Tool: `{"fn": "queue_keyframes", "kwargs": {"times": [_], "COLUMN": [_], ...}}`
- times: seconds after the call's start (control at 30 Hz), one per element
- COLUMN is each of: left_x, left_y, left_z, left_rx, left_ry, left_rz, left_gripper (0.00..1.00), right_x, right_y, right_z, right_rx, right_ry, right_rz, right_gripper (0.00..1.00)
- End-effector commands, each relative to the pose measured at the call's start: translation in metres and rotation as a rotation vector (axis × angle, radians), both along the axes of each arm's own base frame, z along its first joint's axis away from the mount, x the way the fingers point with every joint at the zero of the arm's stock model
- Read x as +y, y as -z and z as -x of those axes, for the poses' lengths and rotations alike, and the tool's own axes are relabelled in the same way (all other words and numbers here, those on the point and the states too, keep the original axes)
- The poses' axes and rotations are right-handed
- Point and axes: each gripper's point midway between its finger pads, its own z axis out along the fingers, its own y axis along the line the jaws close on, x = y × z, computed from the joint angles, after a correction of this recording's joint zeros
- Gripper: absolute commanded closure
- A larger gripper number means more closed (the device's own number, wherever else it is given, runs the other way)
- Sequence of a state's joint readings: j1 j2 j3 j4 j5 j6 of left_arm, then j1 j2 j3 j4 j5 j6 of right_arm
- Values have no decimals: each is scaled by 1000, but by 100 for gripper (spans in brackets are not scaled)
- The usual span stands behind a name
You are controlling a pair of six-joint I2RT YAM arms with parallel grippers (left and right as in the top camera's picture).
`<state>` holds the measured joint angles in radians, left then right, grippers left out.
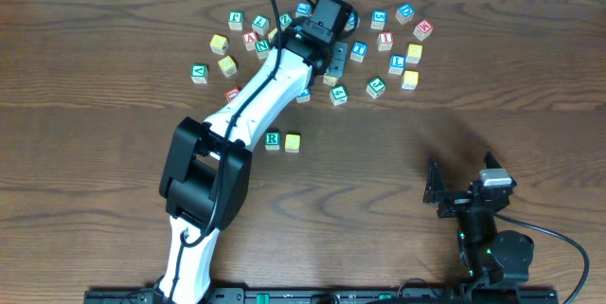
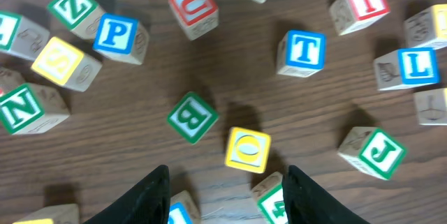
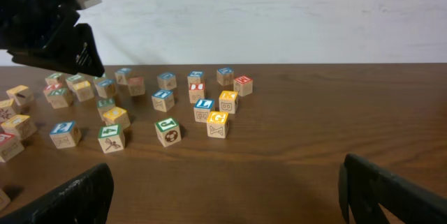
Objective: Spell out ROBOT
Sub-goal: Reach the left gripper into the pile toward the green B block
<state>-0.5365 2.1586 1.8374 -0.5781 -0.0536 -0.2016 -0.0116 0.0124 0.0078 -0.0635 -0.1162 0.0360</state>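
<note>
Over the far pile, the left gripper [image 2: 228,182] hovers part open and empty. With the R block [image 1: 273,139] and 1 yellow block [image 1: 293,142] set nearer, the B block [image 2: 192,117], lying askew just beyond its fingertips, seems next: turn, descend, straddle it.

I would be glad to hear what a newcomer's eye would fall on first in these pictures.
The left arm stretches far across the table into the scatter of letter blocks at the far side, its open tool hanging above a green B and a yellow O. Next, the green R and a yellow block sit side by side on their own, nearer the middle.
</note>
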Motion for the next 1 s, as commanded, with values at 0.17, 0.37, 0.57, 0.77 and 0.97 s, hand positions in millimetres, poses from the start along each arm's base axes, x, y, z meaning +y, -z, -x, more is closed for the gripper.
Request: {"fn": "queue_keyframes", "kwargs": {"times": [0.17,0.37,0.57,0.77,0.97], "left_x": [-6,-9,-5,-3,-1], "left_y": [-10,-18,-19,-12,4], "left_z": [-15,-26,-28,-28,-28], "left_rx": [-56,-109,-126,-114,-88], "left_ry": [-25,-16,-10,-12,-15], "left_rz": [29,44,13,-1,-16], "left_gripper": [49,49,49,49,49], "right_x": [1,1,1,1,1], "right_y": [1,1,1,1,1], "right_z": [0,0,0,0,0], "right_rx": [-2,-2,-2,-2,-2], "right_ry": [-4,-4,-4,-4,-4], "right_rz": [15,15,15,15,15], "right_gripper": [1,1,1,1,1]}}
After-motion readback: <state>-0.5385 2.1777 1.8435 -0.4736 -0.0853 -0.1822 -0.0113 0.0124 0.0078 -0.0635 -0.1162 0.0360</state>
